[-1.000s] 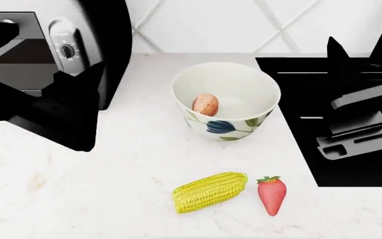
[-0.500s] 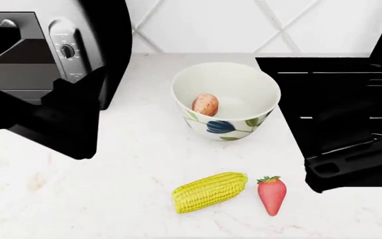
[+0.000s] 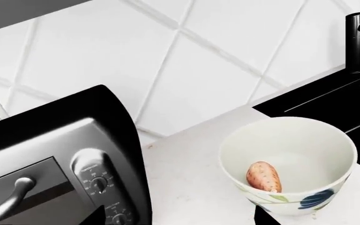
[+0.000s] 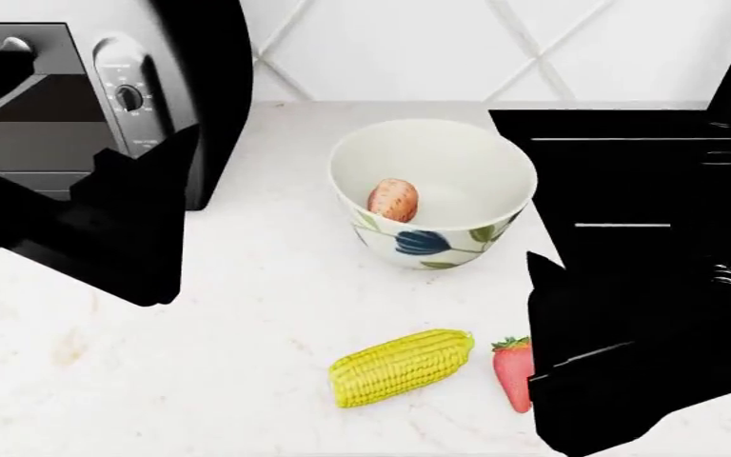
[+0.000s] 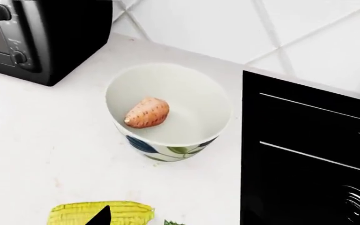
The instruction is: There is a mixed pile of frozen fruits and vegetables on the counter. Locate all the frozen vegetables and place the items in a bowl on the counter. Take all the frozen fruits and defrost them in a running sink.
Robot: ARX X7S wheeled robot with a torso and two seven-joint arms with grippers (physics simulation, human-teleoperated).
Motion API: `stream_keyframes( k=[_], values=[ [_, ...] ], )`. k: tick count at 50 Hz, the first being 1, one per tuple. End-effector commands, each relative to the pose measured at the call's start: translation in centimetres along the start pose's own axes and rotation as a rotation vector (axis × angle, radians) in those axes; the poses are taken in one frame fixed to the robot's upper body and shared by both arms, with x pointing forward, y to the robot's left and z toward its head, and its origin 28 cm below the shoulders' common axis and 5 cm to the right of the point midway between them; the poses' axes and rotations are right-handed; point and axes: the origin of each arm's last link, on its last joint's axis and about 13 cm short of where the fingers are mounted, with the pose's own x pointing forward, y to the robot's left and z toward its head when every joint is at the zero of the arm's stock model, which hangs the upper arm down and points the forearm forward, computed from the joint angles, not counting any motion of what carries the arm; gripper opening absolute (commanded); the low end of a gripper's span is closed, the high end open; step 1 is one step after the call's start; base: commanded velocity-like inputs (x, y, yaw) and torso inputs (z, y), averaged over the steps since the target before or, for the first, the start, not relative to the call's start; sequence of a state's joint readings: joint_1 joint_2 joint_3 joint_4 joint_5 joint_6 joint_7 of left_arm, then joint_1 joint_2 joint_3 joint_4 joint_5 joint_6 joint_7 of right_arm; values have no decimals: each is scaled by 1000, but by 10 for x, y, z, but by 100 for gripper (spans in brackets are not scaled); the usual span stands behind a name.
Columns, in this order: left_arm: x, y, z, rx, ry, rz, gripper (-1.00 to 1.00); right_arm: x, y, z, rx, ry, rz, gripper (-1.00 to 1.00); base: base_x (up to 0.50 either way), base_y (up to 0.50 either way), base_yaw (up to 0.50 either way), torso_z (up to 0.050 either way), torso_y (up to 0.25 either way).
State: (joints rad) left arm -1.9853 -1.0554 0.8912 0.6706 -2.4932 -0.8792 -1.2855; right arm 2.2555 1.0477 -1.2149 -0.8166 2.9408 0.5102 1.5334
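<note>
A white bowl with a blue and green leaf pattern stands on the counter and holds the sweet potato. The corn cob lies nearer the front edge, with the strawberry beside it, half hidden by my black right arm. In the right wrist view the corn and the strawberry's leaves lie just under my open right gripper, one fingertip over the corn. My left gripper hangs open and empty over the counter between the oven and the bowl.
A black and steel toaster oven stands at the back left. The black sink fills the right side, its tap at the tiled wall. Bare counter lies left of the corn.
My right arm has come from over the sink toward the front of the counter and now covers part of the strawberry. The left arm has barely moved.
</note>
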Motion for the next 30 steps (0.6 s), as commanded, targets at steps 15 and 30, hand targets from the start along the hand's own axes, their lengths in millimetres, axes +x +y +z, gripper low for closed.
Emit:
stream_keyframes(
  k=[15,30],
  values=[
    [1,0,-3,-3,6,-1,100,32,11,-6,-1,142,90,100,0,0,0,0,0],
    [1,0,-5,-5,10,-1,100,52,8,-19,-12,194,52,100,0,0,0,0,0]
  ],
)
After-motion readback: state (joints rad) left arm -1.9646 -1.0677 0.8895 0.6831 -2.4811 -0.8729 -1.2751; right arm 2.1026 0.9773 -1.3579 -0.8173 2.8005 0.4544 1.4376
